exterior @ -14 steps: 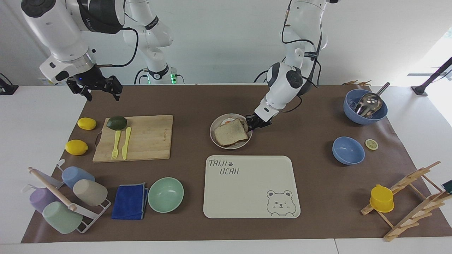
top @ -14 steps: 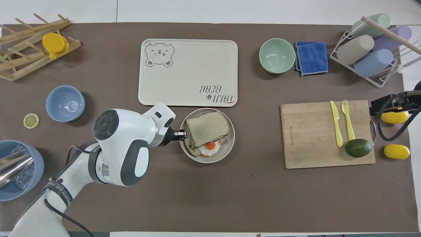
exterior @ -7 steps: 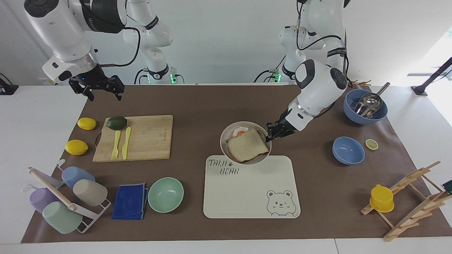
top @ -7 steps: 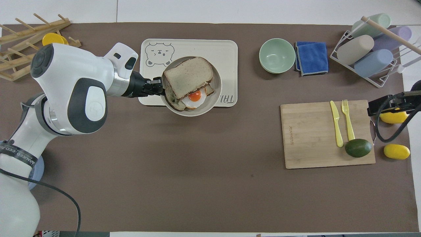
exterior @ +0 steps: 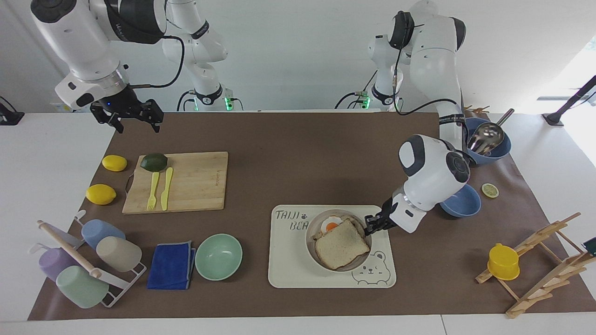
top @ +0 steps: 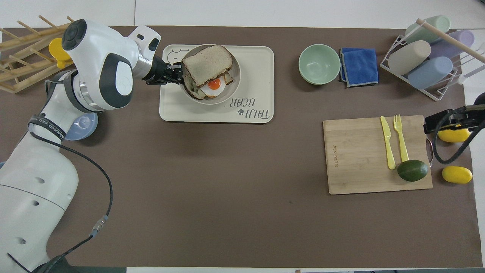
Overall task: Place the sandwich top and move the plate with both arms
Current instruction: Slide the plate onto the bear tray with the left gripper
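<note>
Right gripper: hanging in the air over the brown mat, at the right arm's end; its fingers are standing apart, gripping nothing. The right arm is waiting.
Lemons: two are lying beside the board, toward the right arm's end.
Board: lying on the mat, carrying an avocado, a yellow fork and a yellow knife side by side.
Blue bowls: one with a metal scoop is sitting at the left arm's end; a second bowl is lying farther from the robots, partly hidden by the left arm.
Left gripper: reaching out over the tray, its fingers clenching the plate's rim on the side toward the left arm's end.
Plate: being held over the tray; whether it is touching the tray cannot be told.
Sandwich top: lying on the lower slice with the fried egg, shifted so that the yolk is showing at the side nearer the robots.
Green bowl: sitting beside the tray, toward the right arm's end.
Cloth: a folded blue one, lying just beside the green bowl.
Cup rack: holding four pastel cups at the right arm's end.
Wooden rack: standing at the left arm's end, with a yellow cup on it.
</note>
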Motion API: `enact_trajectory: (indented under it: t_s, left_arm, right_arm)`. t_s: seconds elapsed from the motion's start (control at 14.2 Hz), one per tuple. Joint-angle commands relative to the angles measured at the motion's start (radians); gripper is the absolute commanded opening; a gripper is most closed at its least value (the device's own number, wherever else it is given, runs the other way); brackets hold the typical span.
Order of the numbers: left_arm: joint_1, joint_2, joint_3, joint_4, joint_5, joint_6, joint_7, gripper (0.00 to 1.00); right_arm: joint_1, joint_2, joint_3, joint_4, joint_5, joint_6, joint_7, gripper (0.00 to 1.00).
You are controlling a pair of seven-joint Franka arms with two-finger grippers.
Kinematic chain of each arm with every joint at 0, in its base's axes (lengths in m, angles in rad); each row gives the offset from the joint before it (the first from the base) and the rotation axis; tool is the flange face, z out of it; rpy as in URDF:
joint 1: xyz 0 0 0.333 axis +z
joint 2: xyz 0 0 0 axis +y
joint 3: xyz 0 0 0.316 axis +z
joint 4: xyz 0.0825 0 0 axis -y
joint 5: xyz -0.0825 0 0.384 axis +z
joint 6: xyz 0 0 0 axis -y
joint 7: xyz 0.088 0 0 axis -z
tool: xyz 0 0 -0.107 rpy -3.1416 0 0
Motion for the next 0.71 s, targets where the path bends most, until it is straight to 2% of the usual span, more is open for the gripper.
enact_trajectory:
  t_s: [0.0, 0.35, 0.42, 0.49, 0.64]
  left_arm:
    - [-0.01, -0.007, -0.003, -0.022, 0.037, 0.051, -0.001, 0.0]
    - [-0.013, -0.022, -0.002, -0.068, 0.037, 0.065, 0.018, 0.0]
    - [-0.01, -0.024, -0.003, -0.073, 0.037, 0.062, 0.039, 0.28]
    - [-0.008, -0.025, -0.003, -0.071, 0.036, 0.057, 0.039, 0.99]
    - [0.002, -0.039, 0.0, -0.065, 0.034, 0.038, 0.039, 1.0]
  right_arm:
    - [-0.009, -0.015, 0.002, -0.005, 0.028, -0.017, -0.011, 1.0]
    - [-0.009, -0.015, 0.002, -0.005, 0.028, -0.017, -0.012, 1.0]
    - [-0.009, -0.015, 0.002, -0.005, 0.028, -0.017, -0.012, 1.0]
    - [-0.009, -0.015, 0.002, -0.005, 0.028, -0.017, -0.012, 1.0]
    - [-0.009, -0.015, 0.002, -0.005, 0.028, -0.017, -0.011, 1.0]
